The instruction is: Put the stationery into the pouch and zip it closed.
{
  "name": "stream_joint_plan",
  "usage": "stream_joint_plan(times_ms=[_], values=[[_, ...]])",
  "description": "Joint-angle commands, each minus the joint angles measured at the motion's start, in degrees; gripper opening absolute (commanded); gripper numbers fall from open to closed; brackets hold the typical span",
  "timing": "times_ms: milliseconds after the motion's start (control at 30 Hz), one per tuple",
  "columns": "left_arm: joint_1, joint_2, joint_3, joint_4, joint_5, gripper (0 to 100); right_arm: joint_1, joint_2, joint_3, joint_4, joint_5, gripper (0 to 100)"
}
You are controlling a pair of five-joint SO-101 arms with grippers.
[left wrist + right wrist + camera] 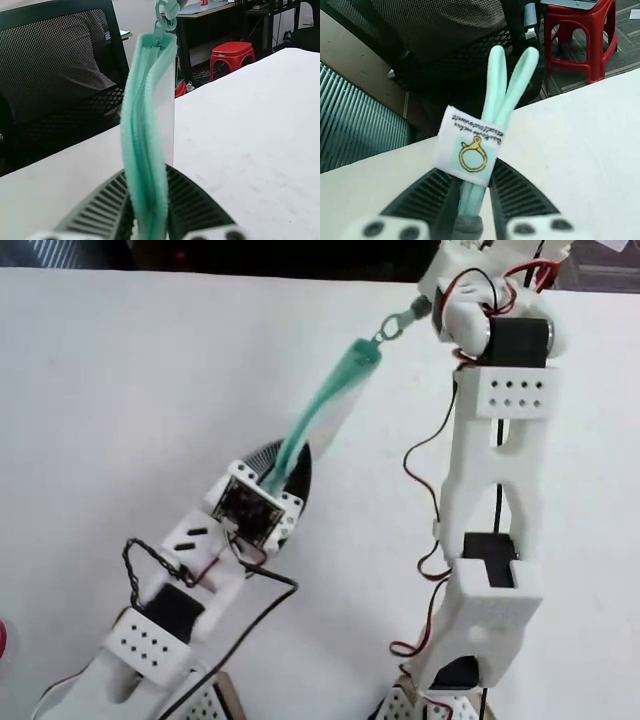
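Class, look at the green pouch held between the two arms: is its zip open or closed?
Closed, as far as the pictures show: the zip runs meshed along the pouch up to the slider at its far end.

Taut pouch (pixel 322 410) bars passage between left pincer (pixel 287 458) and right pincer (pixel 424 308).

We count one pouch (pixel 322 408), one pull loop (pixel 496 85), one white label (pixel 470 145), two grippers, left gripper (pixel 145 172) and right gripper (pixel 467 170), one table (pixel 120 390), two red stools (pixel 580 35).
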Motion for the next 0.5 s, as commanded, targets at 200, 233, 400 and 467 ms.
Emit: stream_joint_plan(times_ms=[200, 233, 400, 467], values=[[-14.37, 0.48, -8.35, 2.29, 4.48, 2, 0.31, -18.15, -10.73, 18.07, 2.02, 29.2], [-17.1, 0.48, -10.64, 4.66, 6.59, 2, 1.89, -19.47, -10.73, 18.07, 4.13, 29.2], [-29.23, 0.57, -23.21, 16.44, 10.46, 2, 12.44, -20.44, -10.64, 20.0, 8.79, 29.2], [-31.16, 0.57, -26.55, 18.02, 8.88, 2, 15.96, -18.77, -10.46, 23.43, 8.7, 29.1]])
